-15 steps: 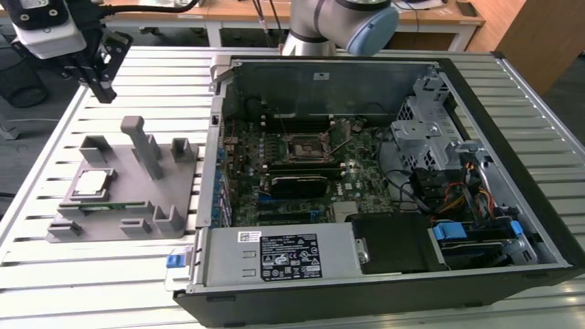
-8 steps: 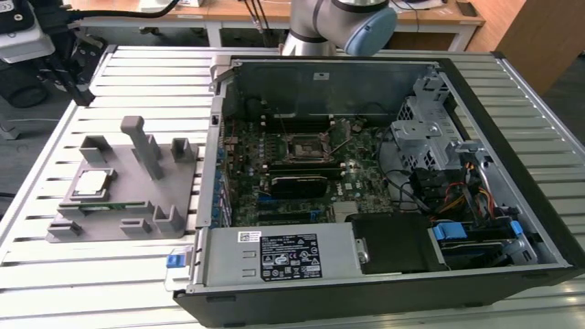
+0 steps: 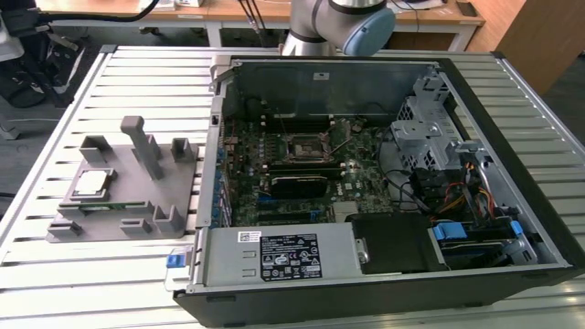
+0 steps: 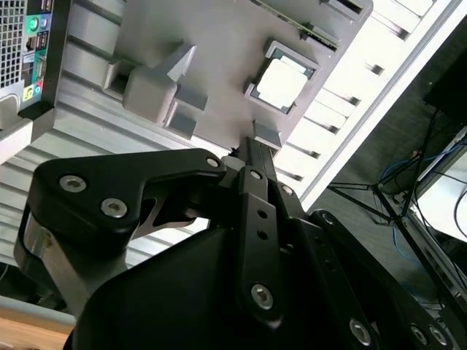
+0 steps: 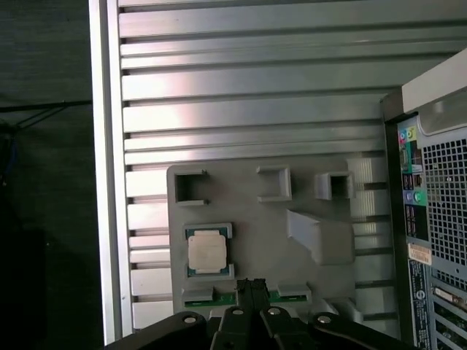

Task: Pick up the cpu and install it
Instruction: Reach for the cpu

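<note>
The counter (image 3: 146, 75) under me is a run of pale aluminium slats with grooves between them. Past its edge the floor drops away dark, and a tangle of cables (image 4: 430, 168) lies down there in the second wrist view. Wooden desks (image 3: 119, 8) line the far side of the room in the exterior view, behind the base of my arm (image 3: 338, 20). A grey plastic fixture (image 3: 174, 199) lies flat on the slats, just beside an open desktop computer case (image 3: 366, 68) that is on the exterior view's right. The cpu (image 3: 94, 182) rests in a shallow square pocket of that fixture, silvery top upward, and it appears in both wrist views (image 4: 283, 82) (image 5: 207, 253). A narrow green memory stick (image 5: 219, 297) stands on edge in a slot just beside the cpu. Blocks and posts rise from the fixture around the pocket, the tallest post (image 3: 144, 144) between the cpu and the case. My gripper (image 5: 252, 286) hangs above the fixture, apart from the cpu, with its fingers brought together and nothing held between them. Inside the case the motherboard (image 3: 302, 185) lies exposed, its square socket frame (image 3: 302, 145) near the middle. A silver power supply (image 3: 274, 253) sits at the near wall, and a metal drive cage (image 3: 420, 130) with wiring at the exterior view's right.
</note>
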{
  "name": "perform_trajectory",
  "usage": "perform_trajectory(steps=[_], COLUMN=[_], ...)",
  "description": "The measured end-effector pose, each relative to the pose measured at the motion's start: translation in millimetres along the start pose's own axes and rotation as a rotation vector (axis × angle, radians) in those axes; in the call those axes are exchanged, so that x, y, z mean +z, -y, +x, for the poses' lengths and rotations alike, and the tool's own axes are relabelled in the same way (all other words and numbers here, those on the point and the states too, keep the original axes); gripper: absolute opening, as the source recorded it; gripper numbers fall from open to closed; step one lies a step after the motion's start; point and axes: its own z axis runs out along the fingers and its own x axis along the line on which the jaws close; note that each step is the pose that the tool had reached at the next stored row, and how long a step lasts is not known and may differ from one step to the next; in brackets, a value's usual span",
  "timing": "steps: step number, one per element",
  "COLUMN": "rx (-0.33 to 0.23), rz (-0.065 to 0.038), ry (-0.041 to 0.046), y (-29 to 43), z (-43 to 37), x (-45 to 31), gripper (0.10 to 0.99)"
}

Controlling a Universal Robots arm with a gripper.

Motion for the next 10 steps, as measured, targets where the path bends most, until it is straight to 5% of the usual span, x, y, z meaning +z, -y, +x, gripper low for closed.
perform_trajectory(steps=[10], rx=[0.0], rz=[0.001], ry=[-0.0071], y=[1.4], z=[16.1], x=[3.0], gripper=[0.106])
